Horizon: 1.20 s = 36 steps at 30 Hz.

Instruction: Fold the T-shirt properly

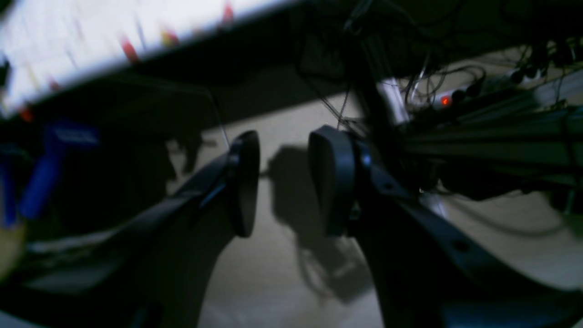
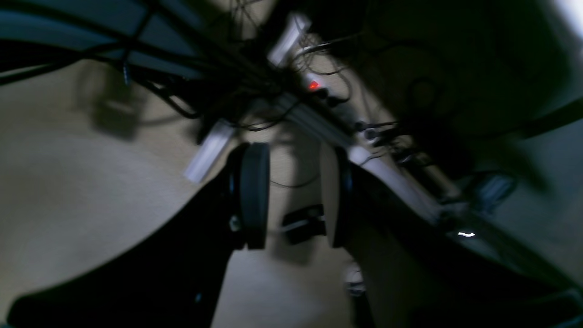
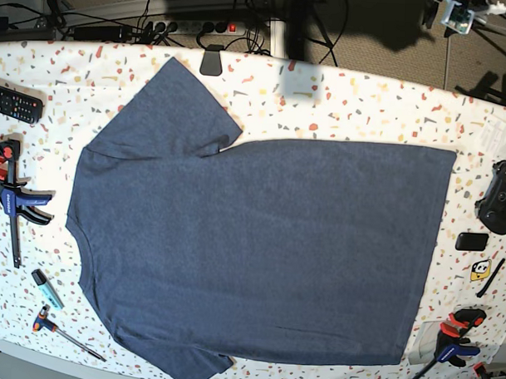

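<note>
The T-shirt (image 3: 259, 240) is lying spread flat on the speckled worktop (image 3: 364, 102), plain navy side up, its neck end pointing toward the base view's left and its hem toward the right, one sleeve reaching toward the far edge and the other toward the near edge. The left claw's end is showing at the top right edge of the base view. In the left wrist view, the left claw (image 1: 284, 182) is hanging over pale floor (image 1: 273, 282) with its pads parted and nothing between them. In the right wrist view, the right claw (image 2: 296, 196) is likewise standing open over floor, its pads apart and gripping nothing; a power strip (image 2: 314, 86) with a red light is sitting among tangled cables behind it. Around the shirt, a remote control (image 3: 15, 104) is resting near the left edge, a blue-handled clamp (image 3: 16, 199) is lying just beside the collar end, and a black game controller (image 3: 500, 196) is sitting at the right edge.
</note>
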Available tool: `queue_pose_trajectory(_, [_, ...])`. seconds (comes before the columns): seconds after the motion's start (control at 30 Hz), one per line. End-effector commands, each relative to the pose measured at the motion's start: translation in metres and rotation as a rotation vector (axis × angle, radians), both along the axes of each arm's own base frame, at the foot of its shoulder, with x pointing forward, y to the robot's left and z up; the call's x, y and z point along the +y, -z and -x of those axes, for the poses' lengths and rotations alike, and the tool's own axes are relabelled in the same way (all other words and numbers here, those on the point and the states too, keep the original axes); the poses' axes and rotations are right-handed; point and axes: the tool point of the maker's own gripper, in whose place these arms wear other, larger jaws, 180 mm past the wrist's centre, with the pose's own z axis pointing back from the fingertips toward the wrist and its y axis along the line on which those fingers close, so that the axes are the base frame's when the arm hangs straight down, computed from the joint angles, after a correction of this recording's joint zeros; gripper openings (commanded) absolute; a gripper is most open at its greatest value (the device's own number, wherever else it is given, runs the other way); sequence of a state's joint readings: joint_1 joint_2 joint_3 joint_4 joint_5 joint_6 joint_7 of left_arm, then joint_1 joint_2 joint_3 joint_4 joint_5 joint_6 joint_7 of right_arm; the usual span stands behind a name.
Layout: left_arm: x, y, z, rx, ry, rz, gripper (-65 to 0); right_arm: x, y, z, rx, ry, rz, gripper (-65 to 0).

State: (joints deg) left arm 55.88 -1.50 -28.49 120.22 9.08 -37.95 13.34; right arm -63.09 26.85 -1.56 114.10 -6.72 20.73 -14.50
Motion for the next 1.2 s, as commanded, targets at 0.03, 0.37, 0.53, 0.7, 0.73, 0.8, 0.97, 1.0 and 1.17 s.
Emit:
queue_pose_trajectory(0.03, [-0.001, -0.021, -0.009, -0.054, 0.052, -0.022, -43.3, 0.003, -0.019, -0.009, -0.054, -0.022, 0.021, -45.7])
queue_pose_trajectory(0.37, [0.009, -0.041, -0.029, -0.087, 0.256, -0.123, -43.3, 0.007, -0.074, -0.056, -0.262, -0.130, 0.170, -45.7])
queue_pose_trajectory(0.53, [0.007, -0.048, -0.038, -0.124, 0.326, -0.128, -43.3, -0.009, -0.093, -0.088, -0.418, -0.124, 0.299, -45.7])
queue_pose_trajectory(0.7, [-0.007, -0.048, -0.056, -0.192, 0.394, -0.174, -43.2, -0.021, -0.108, -0.126, -0.532, -0.121, 0.348, -45.7])
queue_pose_trajectory(0.73, [-0.008, -0.046, -0.063, -0.204, 0.396, -0.214, -43.2, -0.023, -0.110, -0.131, -0.545, -0.122, 0.345, -45.7])
queue_pose_trajectory(0.8, [-0.012, -0.042, -0.073, -0.207, 0.416, -0.265, -43.2, -0.026, -0.114, -0.140, -0.564, -0.129, 0.338, -45.7])
queue_pose_trajectory(0.97, [-0.026, -0.049, -0.096, -0.278, 0.440, -0.263, -43.2, -0.030, -0.119, -0.150, -0.577, -0.124, 0.335, -45.7])
queue_pose_trajectory(1.0, [-0.026, -0.051, -0.100, -0.290, 0.439, -0.268, -43.2, -0.030, -0.118, -0.150, -0.576, -0.124, 0.336, -45.7])
queue_pose_trajectory(1.17, [-0.019, -0.044, -0.118, -0.315, 0.417, -0.265, -43.2, -0.033, -0.117, -0.149, -0.562, -0.114, 0.347, -45.7])
